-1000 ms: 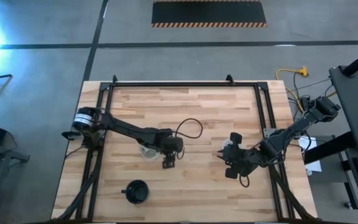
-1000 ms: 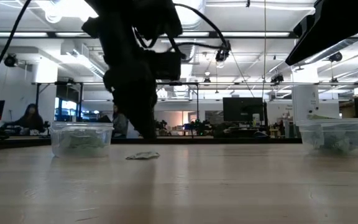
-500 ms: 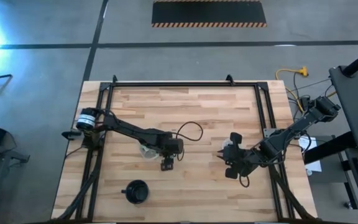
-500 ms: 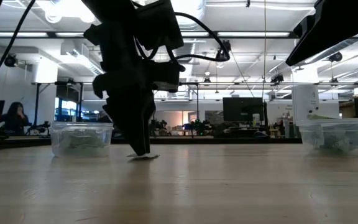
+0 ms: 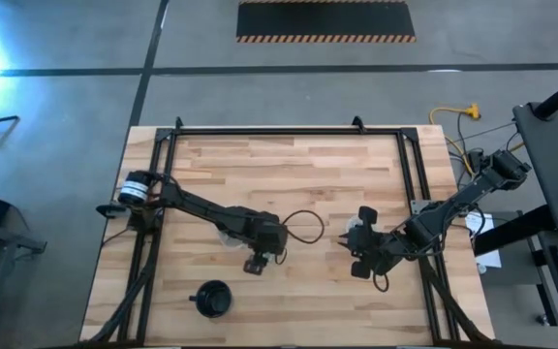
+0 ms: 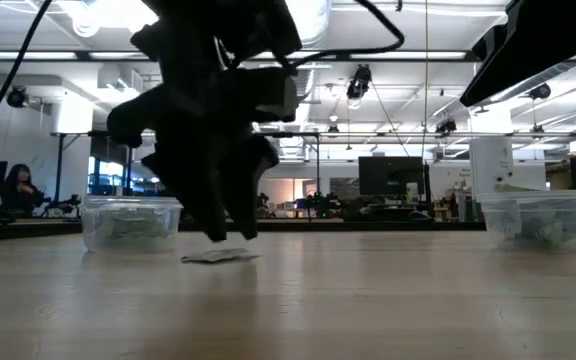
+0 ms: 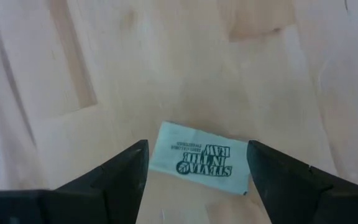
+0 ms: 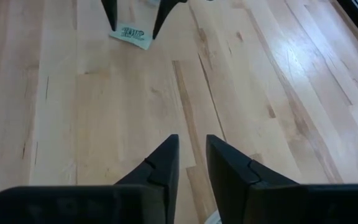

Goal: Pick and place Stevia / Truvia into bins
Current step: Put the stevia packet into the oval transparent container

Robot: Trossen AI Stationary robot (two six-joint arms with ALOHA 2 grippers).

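Pale green Stevia packet (image 7: 201, 159), dark printed lettering, flat on table (image 7: 166, 62)

"STEVIA IN THE RAW" on the pale packet (image 7: 201, 158)

The counter (image 5: 337, 174) is a pale wood-plank top with a black frame along its edges. On it lie one pale green sweetener packet (image 7: 201, 158) (dark print facing up), two clear plastic cups (image 6: 131, 222) (image 6: 540, 218) well apart, and a black round cup (image 5: 212, 298) near the front edge.
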